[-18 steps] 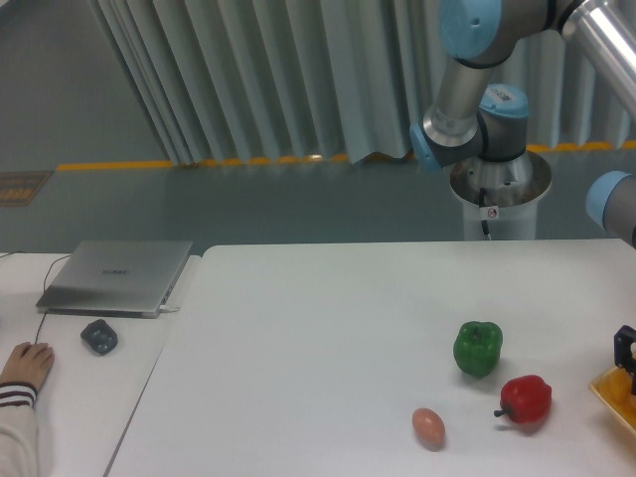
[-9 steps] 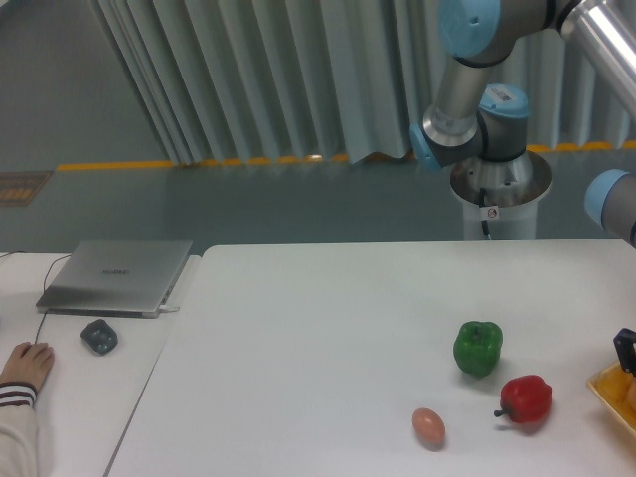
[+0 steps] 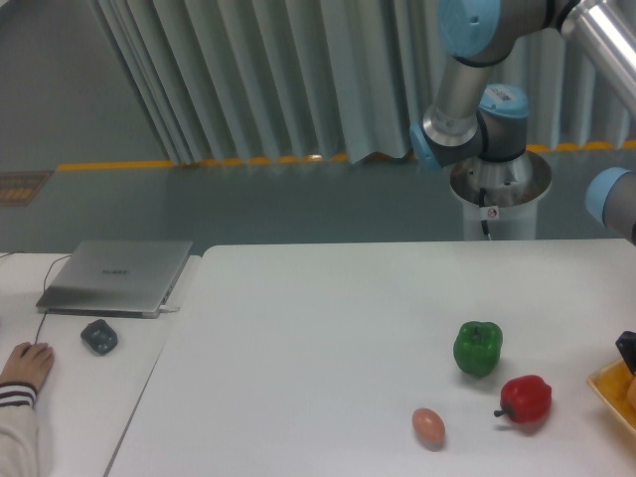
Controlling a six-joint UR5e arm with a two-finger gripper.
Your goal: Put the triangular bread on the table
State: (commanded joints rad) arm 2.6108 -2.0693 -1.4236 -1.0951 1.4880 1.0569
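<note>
Triangular bread (image 3: 631, 389): barely visible at right frame edge, lying in yellow tray (image 3: 608, 391) on the table (image 3: 328, 338). Gripper (image 3: 627, 350) just above it, mostly cut off; jaw state impossible to tell. Green pepper (image 3: 478, 348), red pepper (image 3: 525, 399), egg (image 3: 428, 427) loose on tabletop. Laptop (image 3: 117, 275) logo unreadable.

UR5e arm (image 3: 477, 119): grey tube segments, light-blue joint caps, base at far right behind the table. Upper link runs up and out of frame at top right. Another blue-capped joint (image 3: 608, 199) shows at the right edge. Gripper (image 3: 627, 350): only a dark sliver at the right edge, low; jaw state not readable.
</note>
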